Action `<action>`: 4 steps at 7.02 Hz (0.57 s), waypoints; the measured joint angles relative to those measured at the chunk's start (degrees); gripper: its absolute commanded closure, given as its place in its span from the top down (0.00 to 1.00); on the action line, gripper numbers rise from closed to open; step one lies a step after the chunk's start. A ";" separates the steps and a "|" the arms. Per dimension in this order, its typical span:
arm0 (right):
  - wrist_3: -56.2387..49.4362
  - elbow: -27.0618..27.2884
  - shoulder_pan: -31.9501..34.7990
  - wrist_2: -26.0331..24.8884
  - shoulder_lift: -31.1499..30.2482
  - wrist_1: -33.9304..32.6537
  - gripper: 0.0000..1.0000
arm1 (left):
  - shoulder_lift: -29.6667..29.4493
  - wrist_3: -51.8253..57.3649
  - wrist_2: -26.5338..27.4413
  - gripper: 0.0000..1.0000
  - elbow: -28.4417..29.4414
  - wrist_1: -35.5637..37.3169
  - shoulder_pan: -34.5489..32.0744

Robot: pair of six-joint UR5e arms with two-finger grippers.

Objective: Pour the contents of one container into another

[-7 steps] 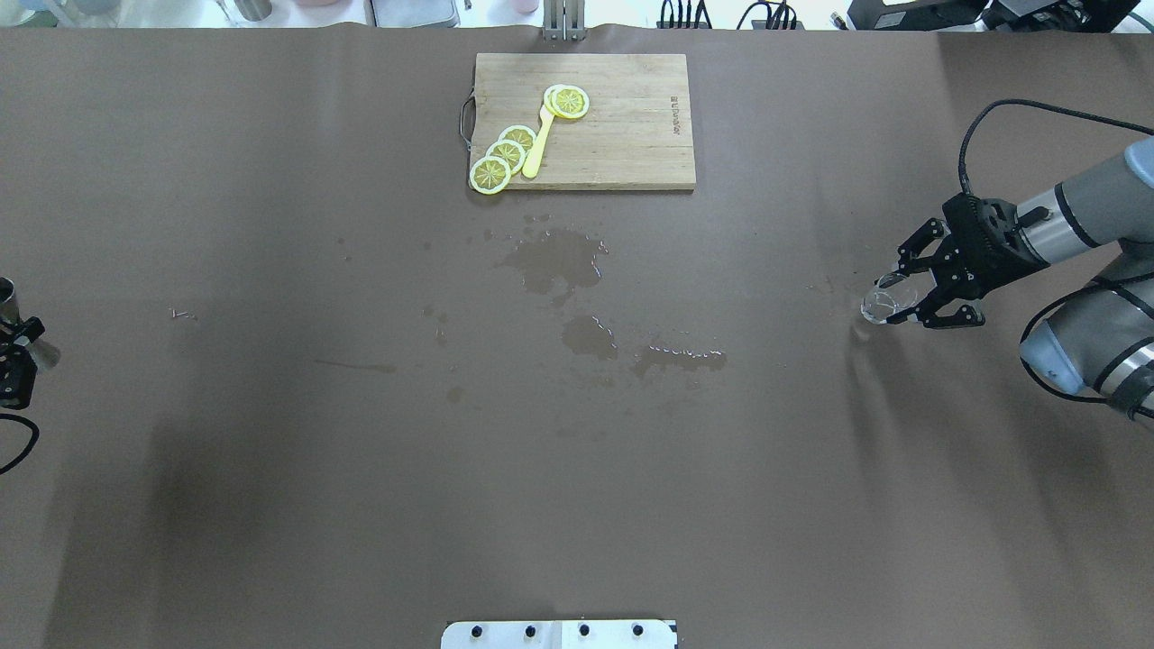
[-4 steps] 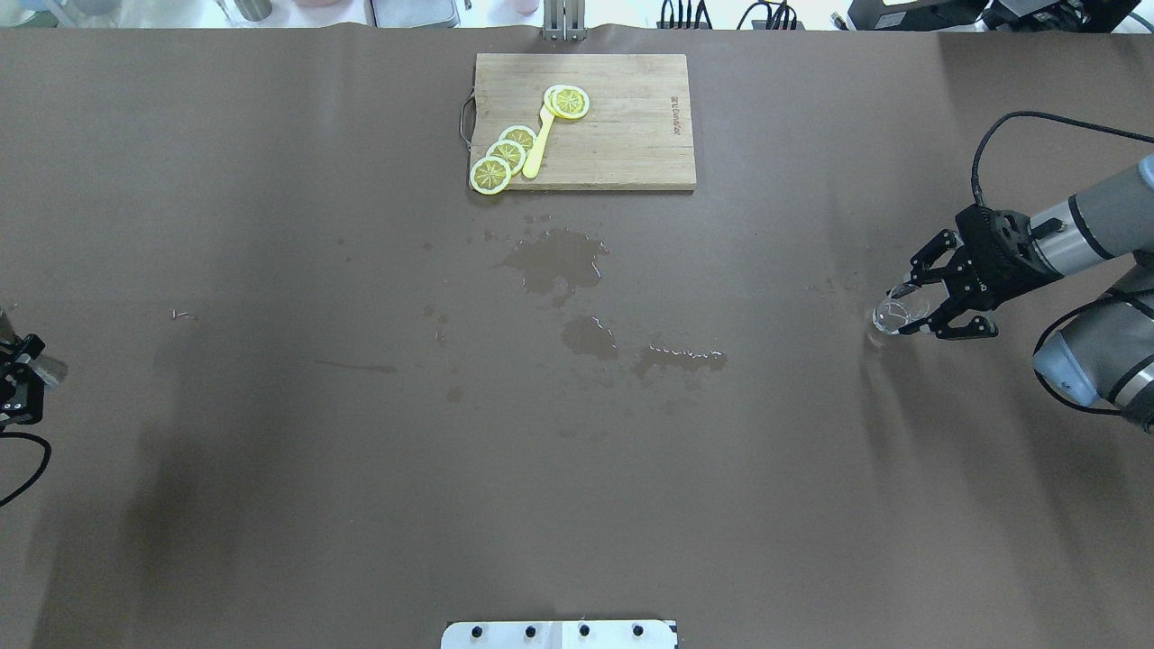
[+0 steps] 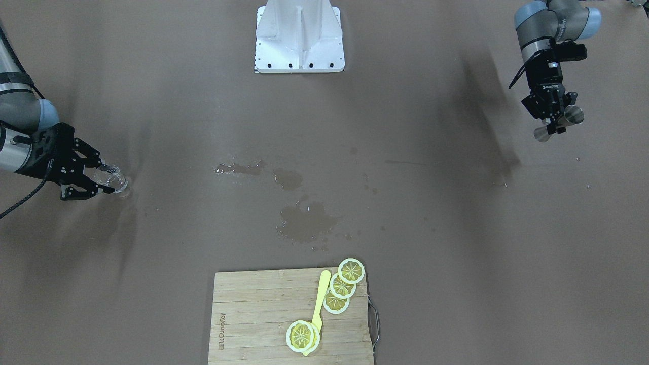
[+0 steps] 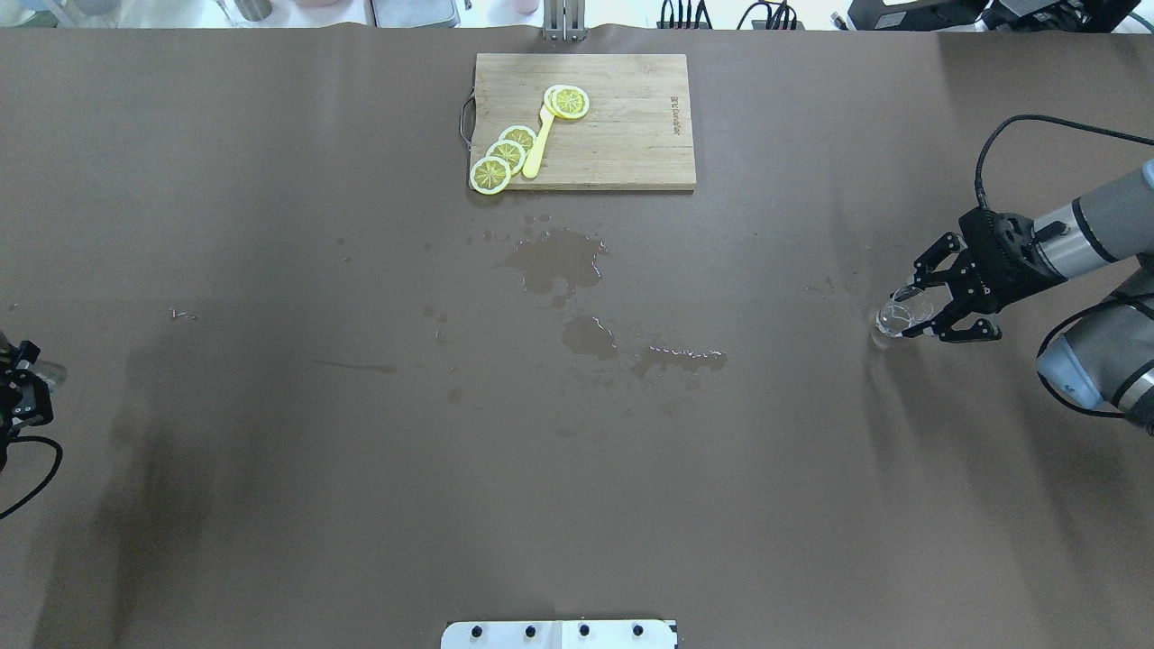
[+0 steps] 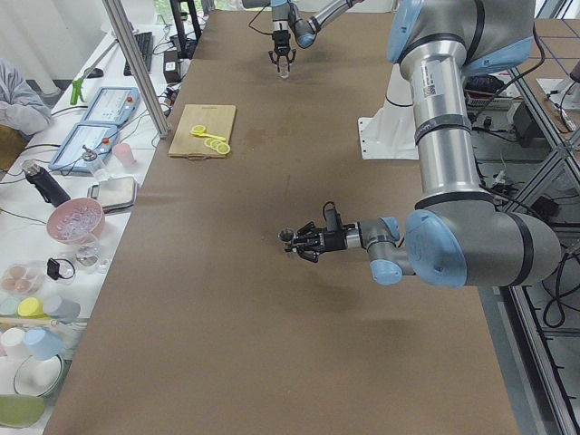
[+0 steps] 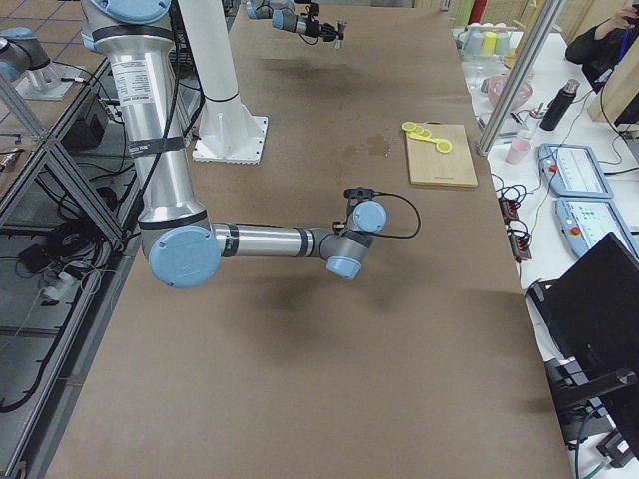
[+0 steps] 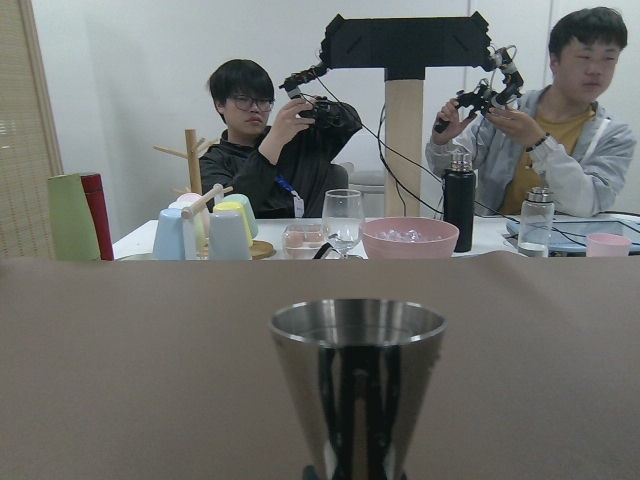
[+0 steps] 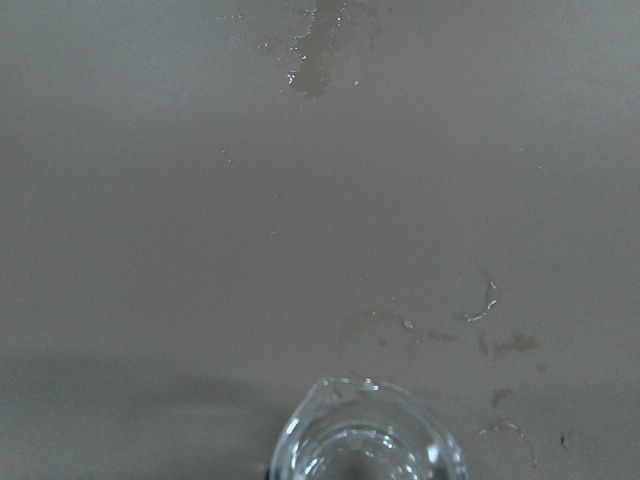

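Note:
The clear glass cup [image 4: 892, 317] stands low at the table's right side, between the fingertips of my right gripper [image 4: 904, 314], which is shut on it. The front view shows this cup [image 3: 114, 176] at the right gripper's [image 3: 107, 177] tips, and the right wrist view looks down into the cup's rim [image 8: 370, 435]. My left gripper [image 3: 555, 124] is shut on the steel jigger [image 3: 557, 124] above the table's far left. In the overhead view the jigger [image 4: 50, 371] and left gripper [image 4: 32, 388] barely show at the left edge. The left wrist view has the jigger [image 7: 358, 380] filling the lower centre.
A wooden cutting board [image 4: 622, 126] with lemon slices [image 4: 505, 153] and a yellow utensil lies at the far middle. Wet patches [image 4: 554, 261] mark the brown table cover in the centre. The robot's white base plate [image 3: 299, 35] sits at the near middle edge.
The right gripper moved the glass cup slightly right and toward the robot, lower to the table. The left gripper carried the jigger toward the robot along the left edge.

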 measured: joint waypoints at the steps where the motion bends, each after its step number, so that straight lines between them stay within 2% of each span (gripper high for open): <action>1: 0.01 -0.02 0.00 0.04 -0.19 0.17 0.75 | -0.33 -2.17 0.15 0.00 0.51 2.79 -0.03; 2: 0.01 -0.05 0.00 0.06 -0.28 0.37 0.82 | -1.14 -3.01 0.13 0.00 1.23 4.42 -0.11; 4: 0.02 -0.40 0.00 0.07 -0.32 1.76 0.85 | -4.29 -3.44 0.23 0.01 3.57 6.23 -0.19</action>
